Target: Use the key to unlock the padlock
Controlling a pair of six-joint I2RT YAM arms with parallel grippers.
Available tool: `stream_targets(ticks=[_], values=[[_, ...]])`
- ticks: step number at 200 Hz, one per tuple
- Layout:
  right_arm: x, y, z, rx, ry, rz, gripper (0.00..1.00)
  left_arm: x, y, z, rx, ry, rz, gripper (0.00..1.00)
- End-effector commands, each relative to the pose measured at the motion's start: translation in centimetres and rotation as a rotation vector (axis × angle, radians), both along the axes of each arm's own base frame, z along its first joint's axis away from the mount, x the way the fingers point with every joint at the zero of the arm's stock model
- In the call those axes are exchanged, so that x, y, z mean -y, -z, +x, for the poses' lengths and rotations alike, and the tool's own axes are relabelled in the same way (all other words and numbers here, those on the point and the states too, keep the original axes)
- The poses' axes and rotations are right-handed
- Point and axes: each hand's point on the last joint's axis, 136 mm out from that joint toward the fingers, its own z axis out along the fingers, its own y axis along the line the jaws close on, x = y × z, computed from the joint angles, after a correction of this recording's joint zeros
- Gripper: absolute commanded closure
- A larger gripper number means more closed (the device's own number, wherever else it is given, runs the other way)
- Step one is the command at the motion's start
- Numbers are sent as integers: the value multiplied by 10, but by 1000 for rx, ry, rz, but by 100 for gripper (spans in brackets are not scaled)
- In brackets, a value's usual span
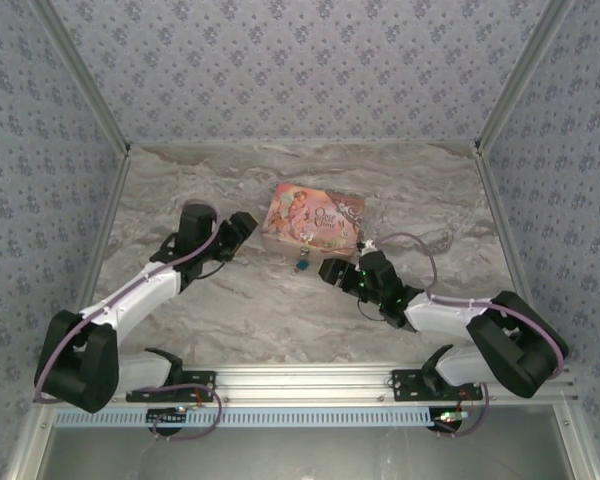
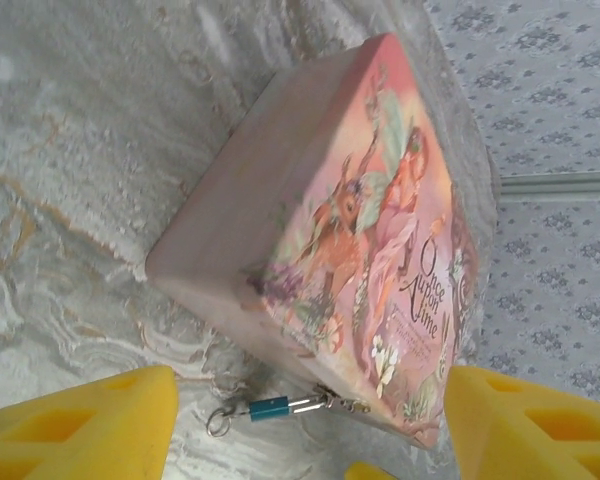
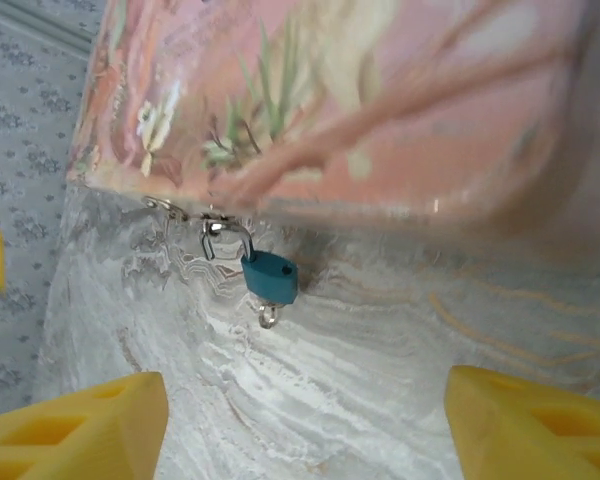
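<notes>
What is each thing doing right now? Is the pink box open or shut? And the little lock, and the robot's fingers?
pink box: lid shut.
padlock: hooked on the box's clasp; locked or unlocked, can't tell.
left fingers: open, holding nothing.
right fingers: open, holding nothing.

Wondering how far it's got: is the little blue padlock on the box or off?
On: the padlock hangs by its shackle from the clasp on the pink box. Whether it is unlocked, cannot tell.
</notes>
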Motion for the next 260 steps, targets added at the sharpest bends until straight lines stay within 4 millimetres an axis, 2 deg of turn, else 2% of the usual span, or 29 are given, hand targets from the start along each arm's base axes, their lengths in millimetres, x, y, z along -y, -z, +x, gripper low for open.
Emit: stream_targets(ticks=[1,30,46,73,106,133,151,166,209,230,260], values=[[2,-8,2,40,-56,6,23,5,-8,10,37,80,27,29],[-10,-27,9,83,-123,57,21,12,-7,18,42,107,-1,28],[-11,-29,15,87,-129,59,21,11,-7,18,49,101,-3,28],[2,-28,32,110,-97,31,20,8,-5,13,46,98,6,27],[19,-35,63,160,-96,-7,20,4,-2,6,36,98,13,27],[23,-42,78,215,-118,-29,20,4,1,5,28,97,15,27],[19,-44,74,268,-153,-42,20,4,1,6,29,97,13,27],[13,-45,62,309,-181,-21,20,4,3,7,26,95,17,27],[-10,-27,30,357,-262,-23,20,11,5,23,23,119,-1,27],[-21,-25,28,383,-277,-24,20,18,7,31,23,155,-8,26],[-38,-23,37,407,-291,-27,20,30,13,44,20,207,-16,26]])
